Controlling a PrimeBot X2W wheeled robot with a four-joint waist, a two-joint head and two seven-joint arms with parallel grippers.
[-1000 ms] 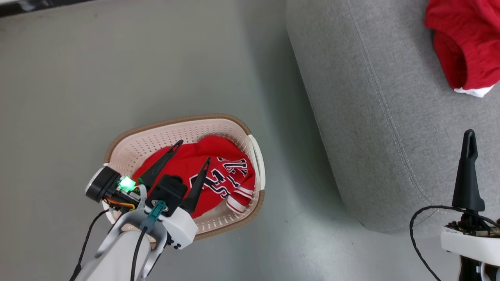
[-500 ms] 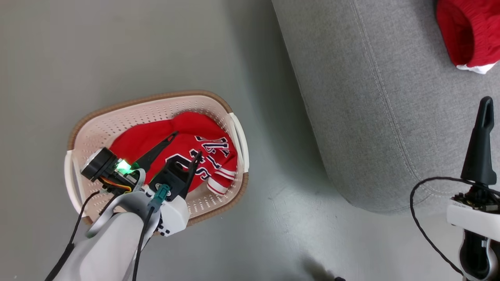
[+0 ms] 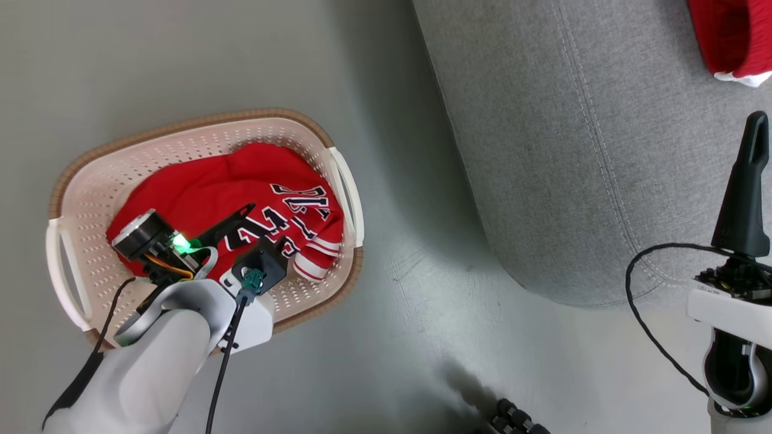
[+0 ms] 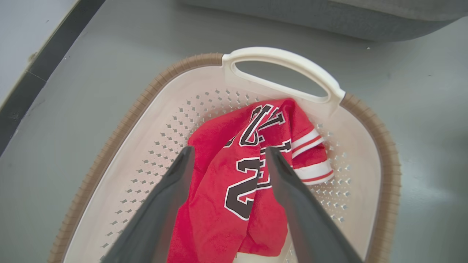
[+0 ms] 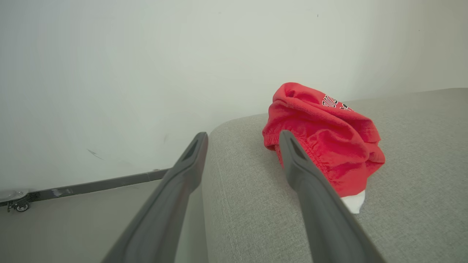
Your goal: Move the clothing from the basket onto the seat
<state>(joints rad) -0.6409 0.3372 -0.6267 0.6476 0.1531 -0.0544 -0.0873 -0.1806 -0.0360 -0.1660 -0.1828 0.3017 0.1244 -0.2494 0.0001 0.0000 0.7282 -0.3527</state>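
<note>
Lower now, the left gripper (image 4: 226, 153) hangs spread astride the jersey (image 4: 234, 190), crumpled lengthwise in the basket (image 3: 181, 123), striped trim (image 4: 310, 160) toward the seat (image 3: 573, 150). On the seat lie the shorts (image 3: 730, 36); the right gripper (image 5: 243, 137) gapes empty.

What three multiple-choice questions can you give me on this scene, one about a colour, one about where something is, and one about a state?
1. The basket has a rim that is: A brown, B blue, C black.
2. The shorts lie: A in the basket, B on the seat, C on the floor.
3. The left gripper at the jersey is: A open, B shut on the jersey, C shut on nothing.

Answers: 1 A, a brown band runs round the cream wall. 2 B, they sit bunched on the grey cushion. 3 A, its fingers stand apart on either side of the lettering.
</note>
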